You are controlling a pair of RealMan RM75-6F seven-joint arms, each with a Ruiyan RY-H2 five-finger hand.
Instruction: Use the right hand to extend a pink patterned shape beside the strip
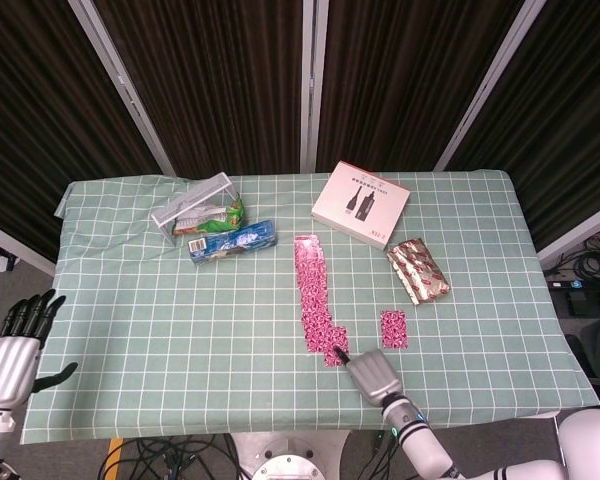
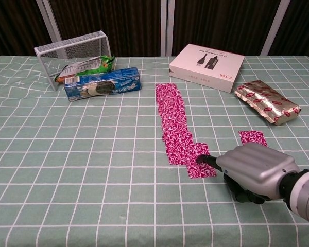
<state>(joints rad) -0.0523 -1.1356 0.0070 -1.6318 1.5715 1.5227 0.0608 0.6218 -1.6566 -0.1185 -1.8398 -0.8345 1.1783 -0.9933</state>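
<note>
The right hand (image 2: 257,172), fingers curled and grasping nothing, presses one fingertip on the pink patterned piece (image 2: 200,160) beside the strip (image 2: 172,121).

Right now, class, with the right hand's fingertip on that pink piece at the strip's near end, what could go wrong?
1. The right hand presses the pink piece with one fingertip only; lifting off might drag it askew.
2. That piece seems to overlap the strip; a push could shift the strip too.
3. The tablecloth already wrinkles near the wire basket, so sliding may bunch it.
</note>
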